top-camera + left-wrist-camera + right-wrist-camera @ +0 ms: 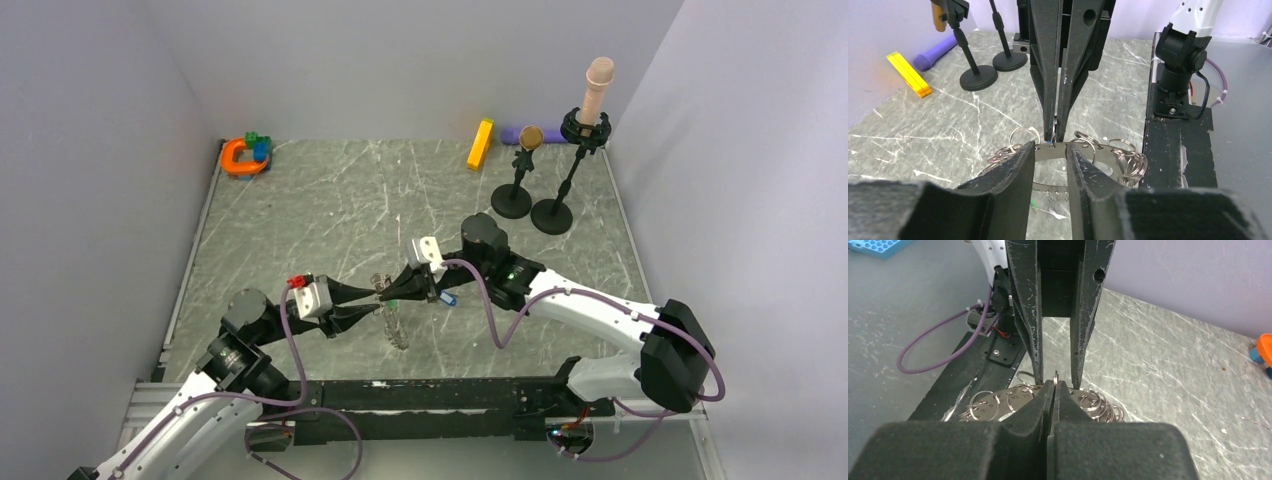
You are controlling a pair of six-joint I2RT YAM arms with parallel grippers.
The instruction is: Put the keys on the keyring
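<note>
The keyring (pixel 394 322) is a flat silvery band carrying many small split rings, held up above mid-table near the front. My right gripper (pixel 1055 384) is shut, pinching one small split ring that stands up from the band (pixel 998 407). My left gripper (pixel 1050 148) faces it tip to tip, its fingers (pixel 1015 167) apart on either side of the right gripper's tips (pixel 1055 132), with the band (pixel 1048 152) running across just beyond them. A blue key (pixel 448 298) lies on the table below the right gripper. A green key head (pixel 1033 205) shows under the ring.
An orange horseshoe toy (pixel 238 158) with green and blue blocks sits at the back left. At the back right are a yellow bar (pixel 481 144), a purple cylinder (pixel 514 134) and two black stands (pixel 512 198) (pixel 552 213). The arms' black base rail (pixel 440 395) lies in front of the ring.
</note>
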